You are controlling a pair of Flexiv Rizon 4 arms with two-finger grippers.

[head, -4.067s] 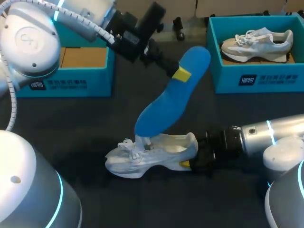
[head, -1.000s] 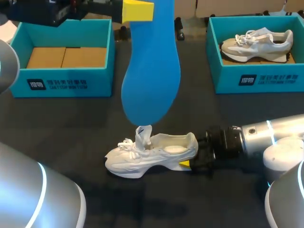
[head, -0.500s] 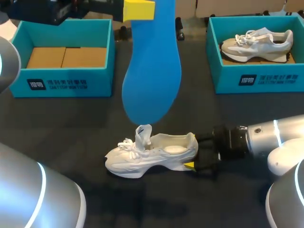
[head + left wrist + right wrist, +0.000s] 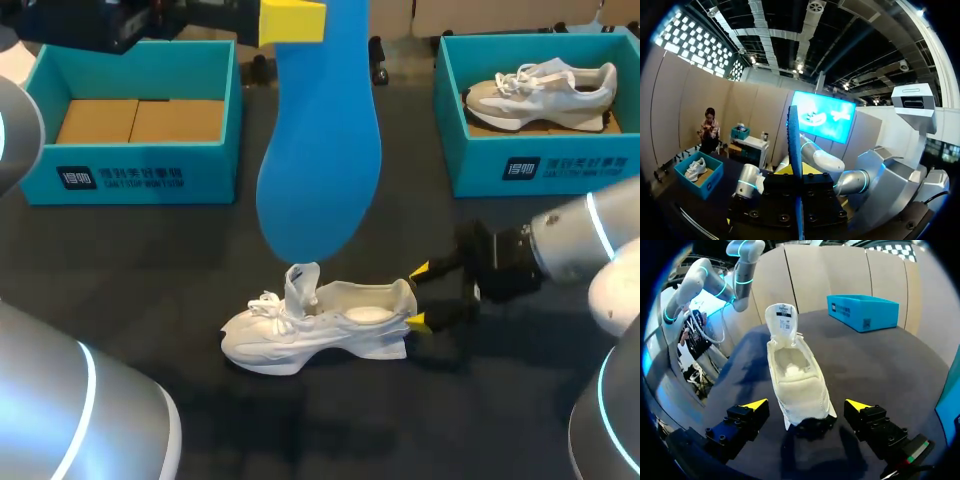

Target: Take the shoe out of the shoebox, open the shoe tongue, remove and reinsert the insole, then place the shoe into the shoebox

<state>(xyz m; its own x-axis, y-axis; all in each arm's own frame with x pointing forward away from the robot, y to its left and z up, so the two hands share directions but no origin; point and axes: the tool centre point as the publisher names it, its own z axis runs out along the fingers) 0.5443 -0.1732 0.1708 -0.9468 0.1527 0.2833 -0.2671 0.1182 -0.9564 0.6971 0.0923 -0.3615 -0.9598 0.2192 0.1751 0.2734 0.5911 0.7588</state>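
My left jaws clamp the blue insole [image 4: 320, 150] high above the white shoe [image 4: 320, 330] on the worktop [image 4: 150, 270]. My right jaws stand apart either side of its heel, not touching. Unheld, the shoe could slide when the insole pushes in.

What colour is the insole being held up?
The insole is bright blue, clearest in the head view.

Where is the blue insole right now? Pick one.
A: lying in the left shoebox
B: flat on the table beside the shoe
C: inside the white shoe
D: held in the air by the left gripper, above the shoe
D: the insole hangs from the left gripper over the shoe, whose opening shows only its pale inside in the right wrist view.
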